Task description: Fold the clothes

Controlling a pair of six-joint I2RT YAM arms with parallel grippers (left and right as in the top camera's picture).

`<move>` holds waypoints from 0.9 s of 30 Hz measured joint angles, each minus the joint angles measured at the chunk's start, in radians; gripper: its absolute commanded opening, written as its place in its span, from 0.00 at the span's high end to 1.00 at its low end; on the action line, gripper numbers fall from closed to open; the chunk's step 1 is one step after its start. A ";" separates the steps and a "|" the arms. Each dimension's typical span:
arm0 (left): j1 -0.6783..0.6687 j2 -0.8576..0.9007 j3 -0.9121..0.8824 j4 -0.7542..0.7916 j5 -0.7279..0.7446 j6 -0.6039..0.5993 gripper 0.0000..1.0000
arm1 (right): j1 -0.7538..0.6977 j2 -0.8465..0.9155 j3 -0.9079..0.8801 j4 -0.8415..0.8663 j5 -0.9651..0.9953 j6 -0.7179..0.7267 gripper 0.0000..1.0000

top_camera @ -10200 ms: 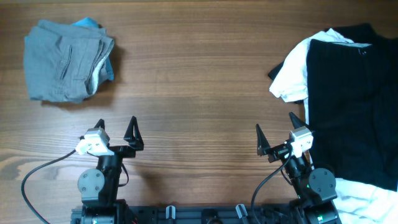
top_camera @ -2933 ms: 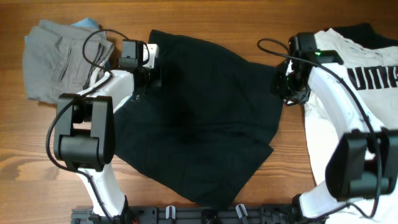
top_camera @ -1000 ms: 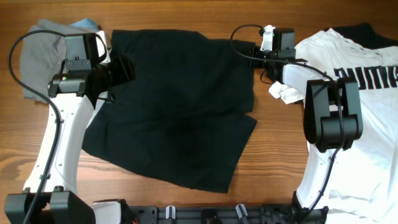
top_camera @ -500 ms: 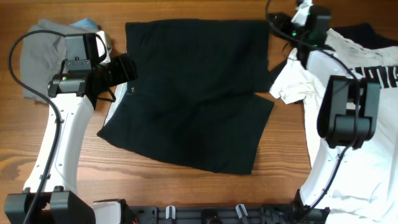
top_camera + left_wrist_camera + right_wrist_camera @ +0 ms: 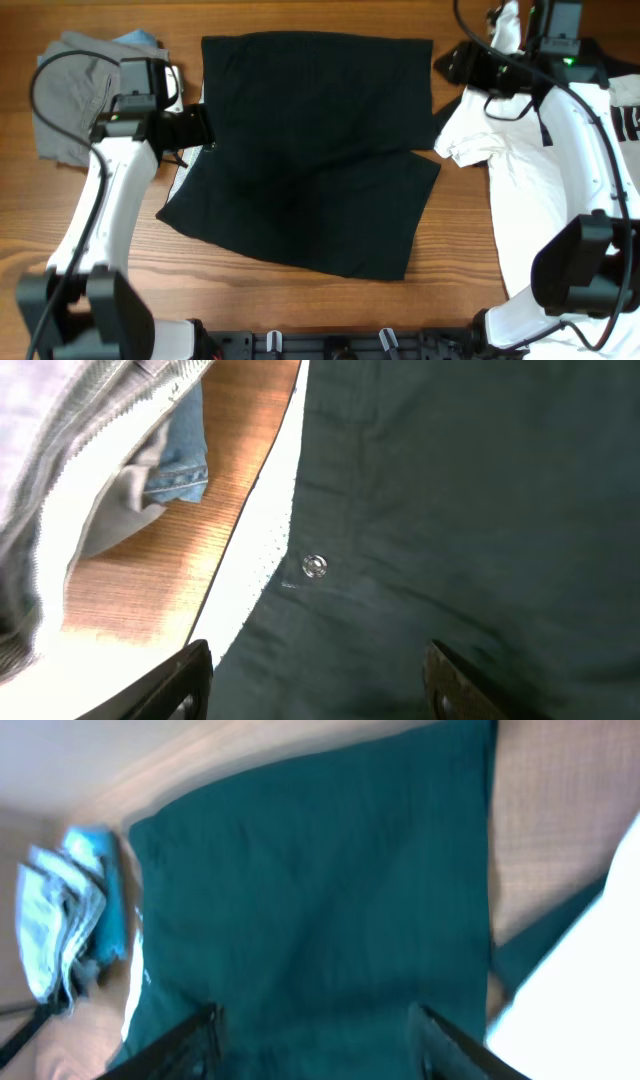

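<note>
Both wide, holding nothing, I see: left gripper (image 5: 320, 665), right gripper (image 5: 315, 1020); black shorts (image 5: 310, 150) flat on wooden table (image 5: 330, 310), grey shorts (image 5: 70, 100) to their left.

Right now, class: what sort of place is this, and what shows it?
Probably a robotics lab bench for laundry folding: a left arm and right arm mounted at a wooden table, black shorts spread flat, a white T-shirt beside them.

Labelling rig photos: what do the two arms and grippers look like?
Left arm and right arm: white links, black round joints, looping black cables. Left gripper and right gripper are black. Green light near the right wrist.
</note>
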 measured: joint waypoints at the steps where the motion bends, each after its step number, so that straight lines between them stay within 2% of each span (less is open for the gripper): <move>1: 0.000 0.046 -0.001 0.028 -0.003 0.012 0.36 | 0.009 0.006 -0.016 -0.069 0.019 -0.001 0.50; 4: 0.000 0.162 -0.005 0.064 0.007 0.030 0.40 | 0.026 0.024 -0.084 -0.174 0.087 -0.007 0.72; 6: 0.000 0.219 -0.008 0.077 0.034 0.061 0.40 | 0.027 0.034 -0.131 -0.201 0.125 -0.008 0.76; 17: 0.000 0.345 -0.011 0.210 0.077 0.179 0.47 | 0.027 0.034 -0.316 -0.195 0.174 -0.007 0.77; 18: 0.000 0.356 -0.011 0.222 0.077 0.180 0.50 | 0.027 0.034 -0.327 -0.188 0.174 -0.007 0.77; 19: 0.000 0.362 -0.010 0.238 0.077 0.184 0.57 | 0.027 0.034 -0.336 -0.181 0.174 -0.007 0.78; 20: -0.001 0.367 -0.010 0.250 0.077 0.190 0.76 | 0.027 0.034 -0.345 -0.175 0.175 -0.007 0.77; 21: -0.001 0.369 -0.010 0.252 0.077 0.192 0.88 | 0.027 0.034 -0.349 -0.173 0.175 -0.007 0.77; 22: -0.001 0.371 -0.009 0.254 0.077 0.194 0.96 | 0.027 0.034 -0.350 -0.172 0.175 -0.007 0.77; 27: 0.003 0.372 -0.005 0.252 0.073 0.201 0.96 | 0.027 0.034 -0.352 -0.171 0.175 -0.007 0.77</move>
